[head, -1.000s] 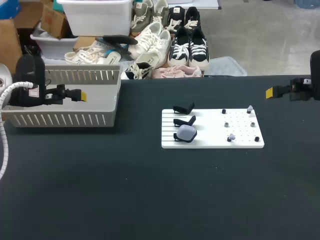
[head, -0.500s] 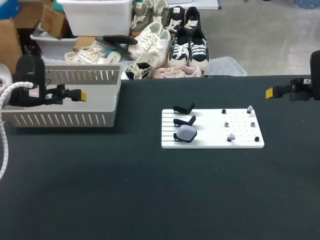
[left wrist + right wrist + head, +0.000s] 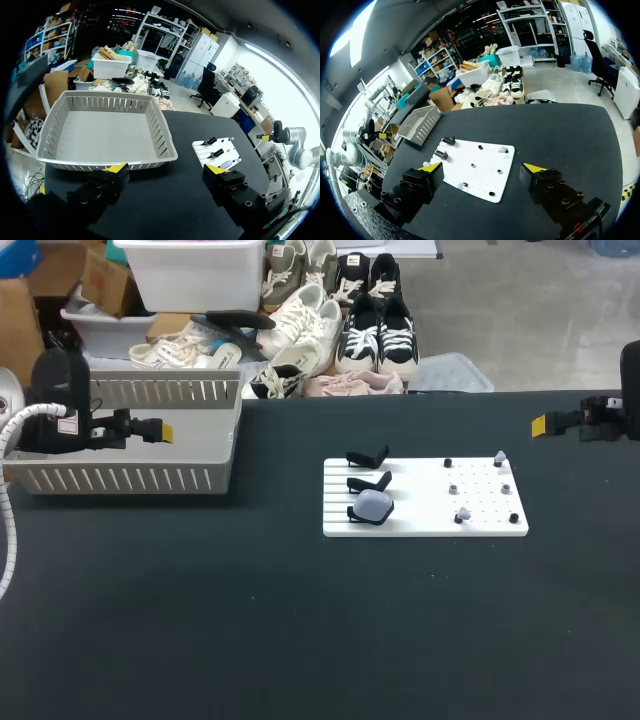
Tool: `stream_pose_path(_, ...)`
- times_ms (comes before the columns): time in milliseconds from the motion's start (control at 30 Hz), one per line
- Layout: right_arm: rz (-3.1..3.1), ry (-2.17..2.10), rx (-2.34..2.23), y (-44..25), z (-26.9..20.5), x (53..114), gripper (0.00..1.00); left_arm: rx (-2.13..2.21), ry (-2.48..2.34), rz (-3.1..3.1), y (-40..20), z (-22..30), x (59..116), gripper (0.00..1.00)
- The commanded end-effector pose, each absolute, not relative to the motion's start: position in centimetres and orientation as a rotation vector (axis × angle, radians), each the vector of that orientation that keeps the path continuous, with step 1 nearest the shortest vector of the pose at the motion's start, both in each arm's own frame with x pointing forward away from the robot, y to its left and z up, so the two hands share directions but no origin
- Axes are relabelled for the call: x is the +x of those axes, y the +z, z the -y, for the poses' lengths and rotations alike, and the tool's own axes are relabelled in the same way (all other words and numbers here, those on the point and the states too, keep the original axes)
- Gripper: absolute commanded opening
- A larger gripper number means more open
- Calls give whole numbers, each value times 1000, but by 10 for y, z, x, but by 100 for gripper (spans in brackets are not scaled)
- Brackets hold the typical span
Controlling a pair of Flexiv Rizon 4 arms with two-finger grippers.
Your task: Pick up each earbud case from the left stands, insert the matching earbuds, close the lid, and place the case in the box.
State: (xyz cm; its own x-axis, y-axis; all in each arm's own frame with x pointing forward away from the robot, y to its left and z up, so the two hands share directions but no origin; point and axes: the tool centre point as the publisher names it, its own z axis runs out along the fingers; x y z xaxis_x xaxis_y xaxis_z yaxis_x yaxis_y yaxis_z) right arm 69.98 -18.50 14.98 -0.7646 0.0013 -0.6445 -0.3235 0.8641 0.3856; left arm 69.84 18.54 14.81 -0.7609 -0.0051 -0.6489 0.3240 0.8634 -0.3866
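The left gripper (image 3: 166, 170) hangs spread and empty, the box (image 3: 161, 131) just ahead. The right gripper (image 3: 482, 168), also spread, faces the board (image 3: 420, 525) (earbud case (image 3: 375, 504) at its far end).

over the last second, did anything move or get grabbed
Nothing visibly changed. The left gripper is over the basket and the right gripper is near the table's right edge, both open and empty. The case sits on the board's left side.
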Motion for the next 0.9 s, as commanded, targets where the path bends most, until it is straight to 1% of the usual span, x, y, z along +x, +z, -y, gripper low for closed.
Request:
stream_pose_path(33, -2370, 646, -236, 150, 186, 701, 100, 230, -638, -2370, 149, -185, 699, 100)
stream_pose_path(133, -2370, 646, -236, 150, 186, 701, 100, 230, -638, -2370, 149, -185, 699, 100)
stream_pose_path(367, -2370, 646, -236, 150, 186, 701, 100, 352, -653, -2324, 156, -167, 703, 100)
stream_pose_path(900, -2370, 646, -236, 150, 186, 701, 100, 841, -664, -2085, 176, -127, 714, 100)
